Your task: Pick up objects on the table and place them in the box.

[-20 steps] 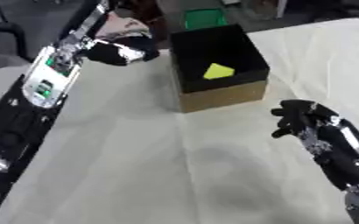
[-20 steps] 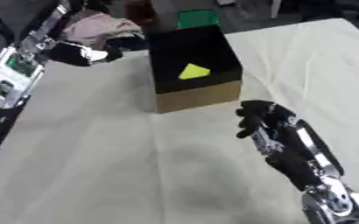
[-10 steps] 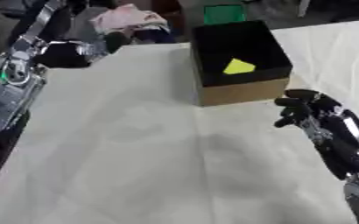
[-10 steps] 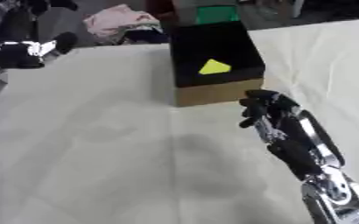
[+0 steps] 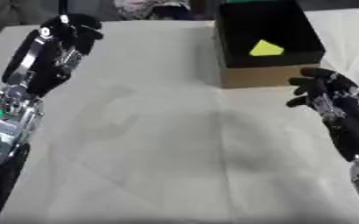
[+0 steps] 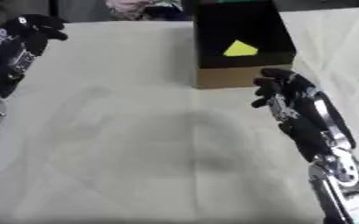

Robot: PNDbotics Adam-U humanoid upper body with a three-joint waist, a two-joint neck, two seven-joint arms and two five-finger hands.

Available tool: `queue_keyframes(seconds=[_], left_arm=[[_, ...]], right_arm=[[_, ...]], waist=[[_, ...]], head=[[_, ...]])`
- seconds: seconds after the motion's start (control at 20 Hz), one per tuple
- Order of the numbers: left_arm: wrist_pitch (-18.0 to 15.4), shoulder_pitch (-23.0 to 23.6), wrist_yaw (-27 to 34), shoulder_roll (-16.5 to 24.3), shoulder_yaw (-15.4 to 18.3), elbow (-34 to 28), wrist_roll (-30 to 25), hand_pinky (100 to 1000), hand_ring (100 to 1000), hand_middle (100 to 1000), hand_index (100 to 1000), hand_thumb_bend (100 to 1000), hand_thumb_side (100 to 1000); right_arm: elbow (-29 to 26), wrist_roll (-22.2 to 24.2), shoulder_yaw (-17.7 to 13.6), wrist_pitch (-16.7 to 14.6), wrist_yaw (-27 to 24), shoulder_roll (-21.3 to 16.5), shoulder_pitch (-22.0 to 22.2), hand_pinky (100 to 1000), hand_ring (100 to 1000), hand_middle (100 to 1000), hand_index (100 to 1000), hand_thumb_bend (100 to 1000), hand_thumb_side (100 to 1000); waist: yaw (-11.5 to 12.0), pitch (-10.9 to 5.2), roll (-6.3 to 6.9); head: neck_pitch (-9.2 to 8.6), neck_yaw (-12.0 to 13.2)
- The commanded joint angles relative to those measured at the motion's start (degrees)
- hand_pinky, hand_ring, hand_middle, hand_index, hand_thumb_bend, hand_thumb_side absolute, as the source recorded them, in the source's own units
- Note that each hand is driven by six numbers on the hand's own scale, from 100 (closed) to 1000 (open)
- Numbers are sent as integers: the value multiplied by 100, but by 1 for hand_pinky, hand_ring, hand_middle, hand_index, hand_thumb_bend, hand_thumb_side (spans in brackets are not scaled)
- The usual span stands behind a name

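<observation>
Fingers on your left hand (image 5: 69,36) look mostly open and seem to hold nothing, up near the table's far left edge. Fingers on your right hand (image 6: 283,92) are relaxed and a bit bent, empty, hovering just beside the near right corner of the box (image 5: 268,74). Neither hand touches anything.

Box sits at the far middle of the table (image 5: 167,144), black inside with a brown cardboard front. One yellow wedge-shaped piece (image 5: 265,48) already lies inside it, on the floor of the box.

Step-wise, you look to be between picks: one thing is in and both hands are free. No loose object shows on the pale cloth in front of you. Beyond the far edge there's a pinkish bundle (image 6: 140,7), and a green thing just behind the box, too unclear to name.

Next move, as I judge it: find the next object first. If the bundle is a target, your left hand is the nearer one. Keep your right hand clear of the box wall so it doesn't nudge it.
</observation>
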Motion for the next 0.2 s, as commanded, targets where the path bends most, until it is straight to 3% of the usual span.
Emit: queue_keyframes(seconds=[0.05, 0.2], left_arm=[[-71, 59, -13, -136, 140, -80, -95, 871, 710, 681, 766, 348, 643], [-180, 211, -76, -339, 166, -107, -153, 872, 707, 675, 769, 327, 673]], right_arm=[[-103, -59, -87, -19, 68, -98, -49, 599, 833, 522, 781, 131, 444], [-103, -78, -97, -26, 88, -89, -51, 599, 834, 522, 781, 131, 447]], waist=[[-4, -54, -11], [-17, -7, -17]], head=[[77, -42], [73, -67]])
